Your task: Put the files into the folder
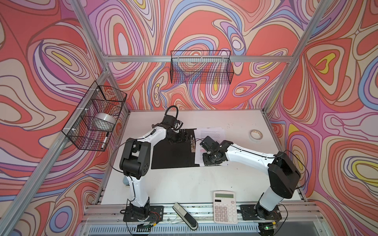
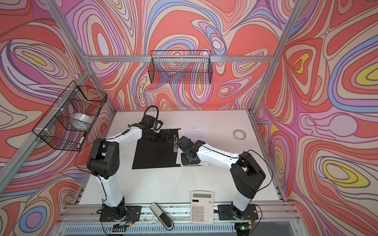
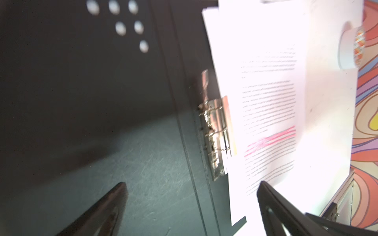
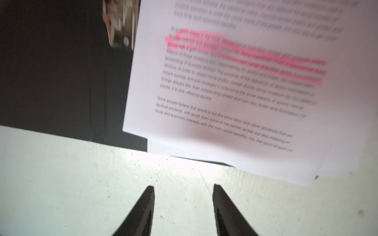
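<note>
Lab robot cell: aluminium frame (image 1: 143, 58), swirl-print walls (image 1: 41, 81), bench-mounted arms (image 1: 245, 156).

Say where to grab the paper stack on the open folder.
Take the paper sheets at the near corner farthest from the metal clip; there they poke past the edge of the folder over the table. Probably come in low from the robot's side with the open right gripper; elsewhere they lie flat.

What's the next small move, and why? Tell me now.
Probably the right gripper should grip the white printed paper sheets and draw them away from the metal spine clip of the open black-lined plastic folder: they lie fanned beside it. Both that gripper and the left gripper stand open, empty.
</note>
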`<state>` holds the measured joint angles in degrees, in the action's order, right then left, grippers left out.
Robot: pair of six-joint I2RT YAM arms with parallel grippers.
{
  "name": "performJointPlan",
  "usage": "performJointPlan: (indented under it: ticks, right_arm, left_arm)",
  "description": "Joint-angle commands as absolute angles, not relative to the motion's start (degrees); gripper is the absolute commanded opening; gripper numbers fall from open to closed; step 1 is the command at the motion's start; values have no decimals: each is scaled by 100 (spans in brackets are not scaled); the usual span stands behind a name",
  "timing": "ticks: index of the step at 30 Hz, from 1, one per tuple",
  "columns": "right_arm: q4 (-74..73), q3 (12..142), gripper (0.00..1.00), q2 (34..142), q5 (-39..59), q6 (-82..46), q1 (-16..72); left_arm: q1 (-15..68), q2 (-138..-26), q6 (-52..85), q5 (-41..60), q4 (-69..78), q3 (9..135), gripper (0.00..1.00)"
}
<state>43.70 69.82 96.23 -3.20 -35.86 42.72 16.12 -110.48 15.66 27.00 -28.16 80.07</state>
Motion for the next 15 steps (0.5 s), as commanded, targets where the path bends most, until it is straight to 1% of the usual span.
performJointPlan:
  ticks: [1,3,5,7,10,15]
  right_arm:
    - [4396,7196,54,9484,-222,-3425,3431]
    - [4173,7276,55,9616,187,-3351,2807]
    - [3927,7368,55,9794,458,-3252,2372]
    - [3797,7509,55,9975,442,-3154,2079]
    - [3650,7801,55,10428,723,-3067,1592]
    - [3420,8110,55,11013,1151,-2994,1094]
  left_arm:
    - [1582,-11088,1597,2759,-2991,8198,100]
    - [1591,-11172,1663,2779,-2889,8233,100]
    - [1591,-11280,1766,2804,-2865,8298,100]
    - [1591,-11375,1887,2907,-2807,8338,100]
    - [1607,-11489,2050,3070,-2690,8366,100]
    - [1704,-11662,2091,3164,-2699,8516,100]
